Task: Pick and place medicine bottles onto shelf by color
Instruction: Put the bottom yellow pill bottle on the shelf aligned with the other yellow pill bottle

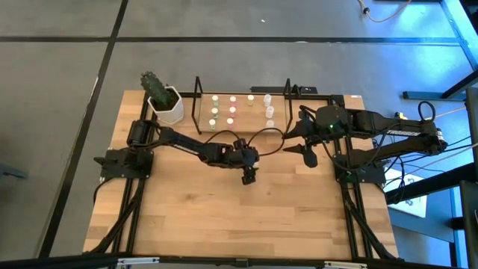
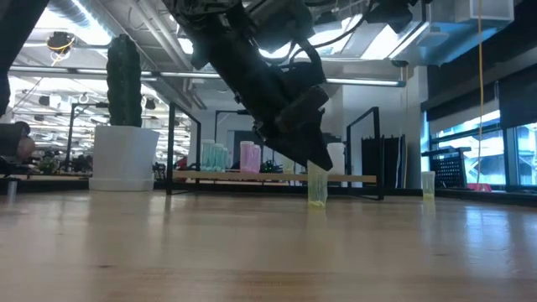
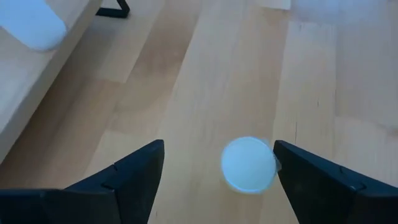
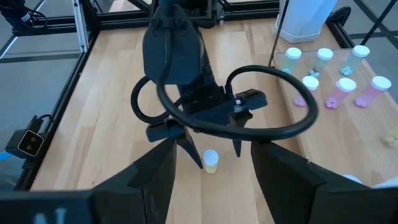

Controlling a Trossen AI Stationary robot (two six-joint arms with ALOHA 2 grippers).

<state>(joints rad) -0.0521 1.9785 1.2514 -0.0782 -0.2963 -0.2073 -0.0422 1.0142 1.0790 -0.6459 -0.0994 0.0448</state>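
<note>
My left gripper fingers apart, straddling yellow bottle, no contact; right gripper part-open, empty.

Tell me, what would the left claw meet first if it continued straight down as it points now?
Probably the yellow bottle standing between the open left claw fingers, then the table; depth is unclear.

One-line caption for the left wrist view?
Open left gripper straddling a white-capped medicine bottle standing on the wooden table.
</note>
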